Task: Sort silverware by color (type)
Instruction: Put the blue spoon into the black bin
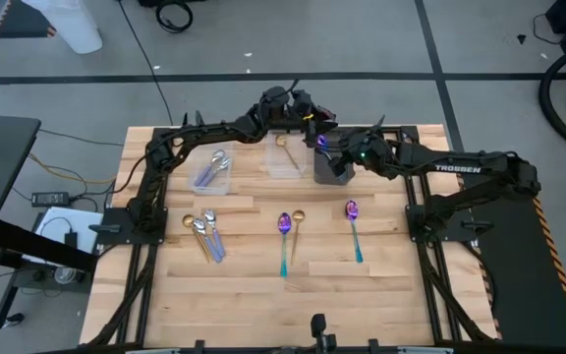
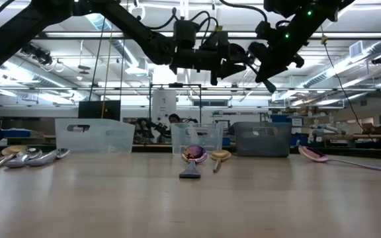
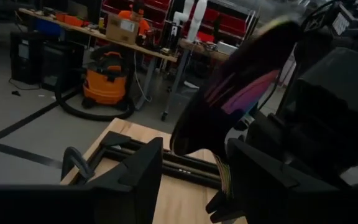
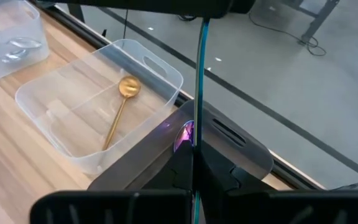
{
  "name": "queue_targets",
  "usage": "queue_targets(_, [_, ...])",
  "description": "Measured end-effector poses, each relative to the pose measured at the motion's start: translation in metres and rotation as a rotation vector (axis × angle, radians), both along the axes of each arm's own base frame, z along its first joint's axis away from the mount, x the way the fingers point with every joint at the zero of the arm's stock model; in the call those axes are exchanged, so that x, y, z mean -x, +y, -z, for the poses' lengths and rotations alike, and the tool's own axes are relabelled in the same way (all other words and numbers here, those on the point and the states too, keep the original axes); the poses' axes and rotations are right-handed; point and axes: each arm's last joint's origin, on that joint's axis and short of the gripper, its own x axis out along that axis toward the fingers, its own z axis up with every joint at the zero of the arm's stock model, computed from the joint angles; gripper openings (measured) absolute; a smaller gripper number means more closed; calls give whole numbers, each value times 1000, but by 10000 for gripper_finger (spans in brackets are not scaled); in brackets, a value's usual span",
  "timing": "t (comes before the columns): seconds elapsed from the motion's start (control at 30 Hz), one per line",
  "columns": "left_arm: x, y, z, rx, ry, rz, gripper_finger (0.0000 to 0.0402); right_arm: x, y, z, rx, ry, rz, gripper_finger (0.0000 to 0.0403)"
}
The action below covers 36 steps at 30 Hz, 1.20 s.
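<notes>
My right gripper (image 4: 194, 167) is shut on an iridescent purple-blue spoon (image 4: 200, 68) and hangs over the dark bin (image 1: 333, 167). My left gripper (image 3: 194, 171) is open and hovers just beyond it, near the table's far edge. There the spoon shows as a big blurred iridescent shape (image 3: 235, 93) above its fingers. I cannot tell whether the left gripper touches it. On the table lie two purple-blue spoons (image 1: 284, 234) (image 1: 353, 221), a gold spoon (image 1: 298, 224) and a cluster of silver and gold spoons (image 1: 204, 232). My right gripper pinches the spoon between its two fingers by the teal handle. The teal handle (image 4: 201, 56) runs on past the fingertips, in line with the fingers, toward the left gripper. The spoon is lifted clear above the dark bin (image 4: 235, 146).
Three bins stand in a row near the far edge. The left clear bin (image 1: 211, 169) holds silver spoons, the middle clear bin (image 4: 73, 106) holds one gold spoon (image 4: 122, 106), and the dark bin stands on the right. The two arms are close together above the bins.
</notes>
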Motion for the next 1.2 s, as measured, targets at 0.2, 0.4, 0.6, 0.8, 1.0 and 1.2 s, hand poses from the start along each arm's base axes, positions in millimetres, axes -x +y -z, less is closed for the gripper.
queue_targets(0.2, [4,-1,-5,-55,47,-22,188,2,-2,1,-24,6,-10,16])
queue_targets(0.4, [11,-1,-10,-142,159,-118,188,6,-12,2,-81,-15,-9,16])
queue_targets(0.6, [23,-5,-19,-213,295,-185,188,8,-21,7,-152,-23,-26,16])
queue_targets(0.8, [35,-9,-34,-236,349,-190,188,12,-29,8,-171,-20,-8,16])
queue_targets(1.0, [40,-10,-39,-209,371,-199,188,16,-35,9,-207,-11,-37,16])
queue_targets(1.2, [41,-13,-34,-204,427,-183,188,21,-42,10,-231,-2,-58,16])
